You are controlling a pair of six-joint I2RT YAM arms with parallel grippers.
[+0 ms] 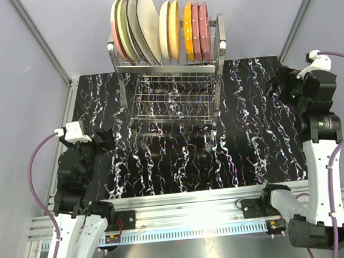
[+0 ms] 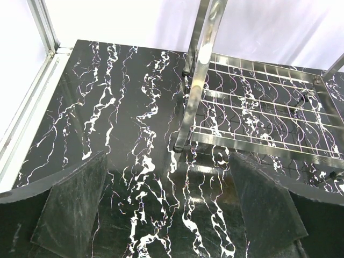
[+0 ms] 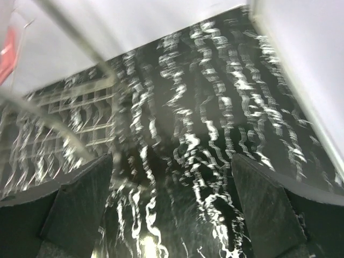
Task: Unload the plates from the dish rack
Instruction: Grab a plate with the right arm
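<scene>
My left pincer (image 2: pixel 169 207): jaws apart, empty; rack (image 2: pixel 198 80) ahead-right. My right pincer (image 3: pixel 172 209): jaws apart, empty; rack ahead-left. Plates (image 1: pixel 161 25) upright on top tier, beyond both pincers.

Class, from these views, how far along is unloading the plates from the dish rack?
Done: nothing, the plates all stand in the upper tier of the dish rack. In hand: nothing, the left gripper and right gripper are open and empty. Left: every plate.
</scene>
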